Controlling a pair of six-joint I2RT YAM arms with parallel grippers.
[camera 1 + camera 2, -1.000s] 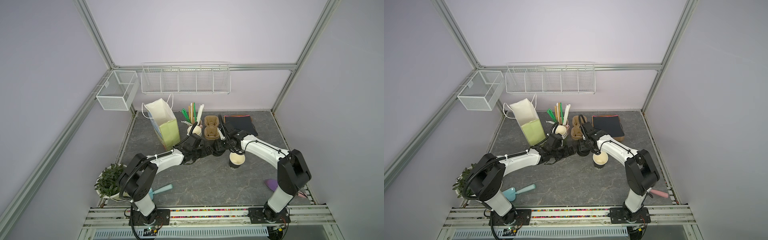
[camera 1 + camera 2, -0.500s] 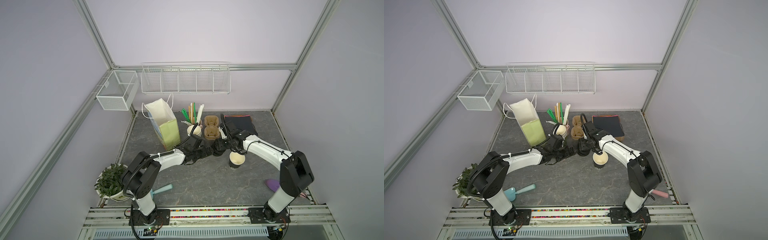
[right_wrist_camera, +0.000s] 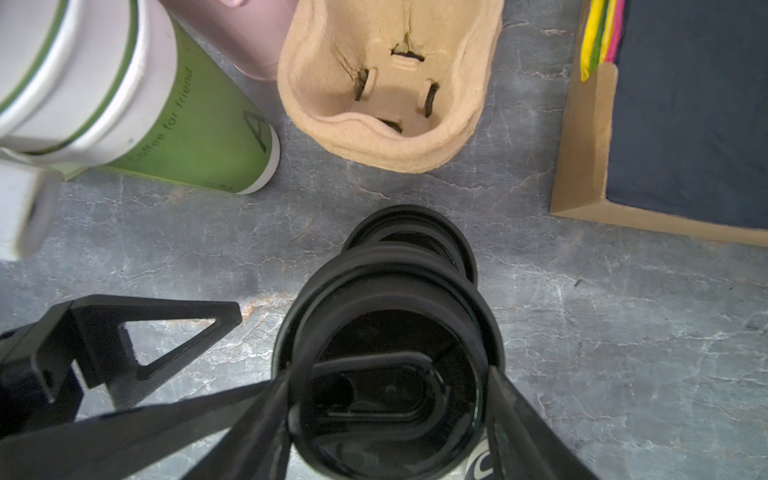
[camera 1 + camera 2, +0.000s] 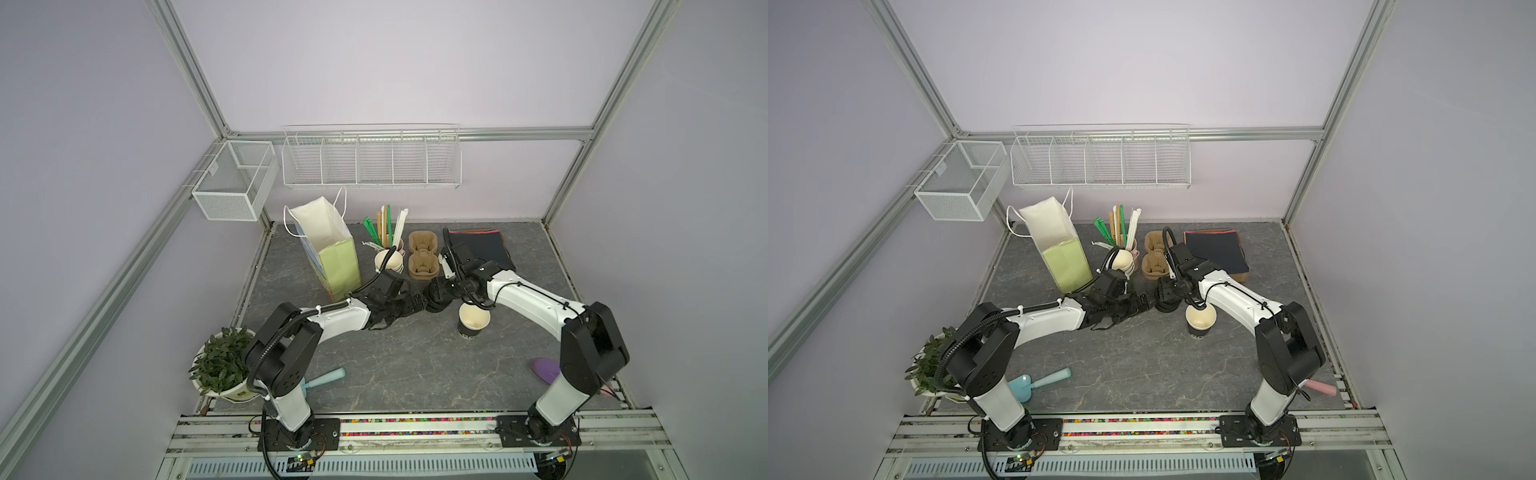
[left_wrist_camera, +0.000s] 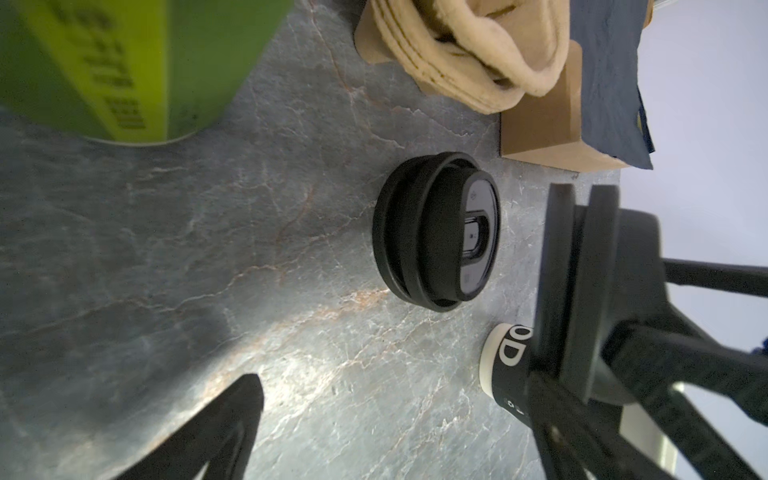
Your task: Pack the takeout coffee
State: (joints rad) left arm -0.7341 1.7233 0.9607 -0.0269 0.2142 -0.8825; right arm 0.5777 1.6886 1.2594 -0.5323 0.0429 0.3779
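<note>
The takeout coffee cup [image 4: 473,323] [image 4: 1200,324], dark outside and cream inside, stands upright and open-topped at mid table; its side shows in the left wrist view [image 5: 505,365]. Just left of it my right gripper [image 4: 439,296] [image 3: 392,374] is shut on a black lid [image 3: 390,332], held a little above a stack of black lids [image 3: 409,237] [image 5: 436,230] on the table. My left gripper [image 4: 417,308] is open and empty, low over the table, pointing at that stack from the left. Both of its fingers [image 5: 224,424] show.
A green and white paper bag [image 4: 328,249] stands at the back left. Beside it are stacked green cups [image 3: 178,124], a straw holder [image 4: 388,228], brown cup carriers [image 4: 423,257] and a napkin box [image 4: 482,249]. A plant [image 4: 220,365] and teal scoop [image 4: 328,378] sit front left.
My left gripper has barely moved. The right gripper keeps its hold on the lid and has barely moved.
</note>
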